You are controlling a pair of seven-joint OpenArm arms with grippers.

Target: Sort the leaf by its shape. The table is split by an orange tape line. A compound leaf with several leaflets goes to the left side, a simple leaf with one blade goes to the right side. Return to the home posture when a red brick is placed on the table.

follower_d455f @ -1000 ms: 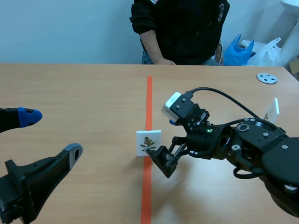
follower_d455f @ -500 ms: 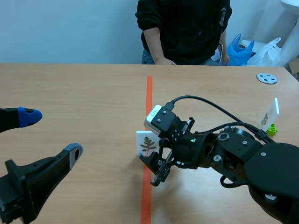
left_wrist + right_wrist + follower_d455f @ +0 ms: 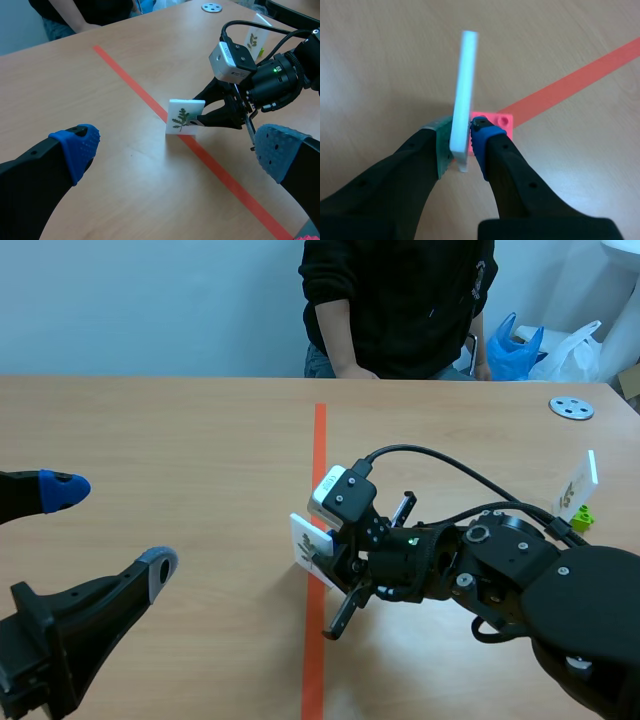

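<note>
The card is pinched upright by the right gripper, over the tape; its compound-leaf side is found at nine o'clock

Light wood-grain table top: smooth, matt laminate look. White leaf-printed rectangular tile: smooth, matt, plastic or foam. Blue dotted finger pads: soft, rubbery. Small pink studded base: moulded plastic.
</note>
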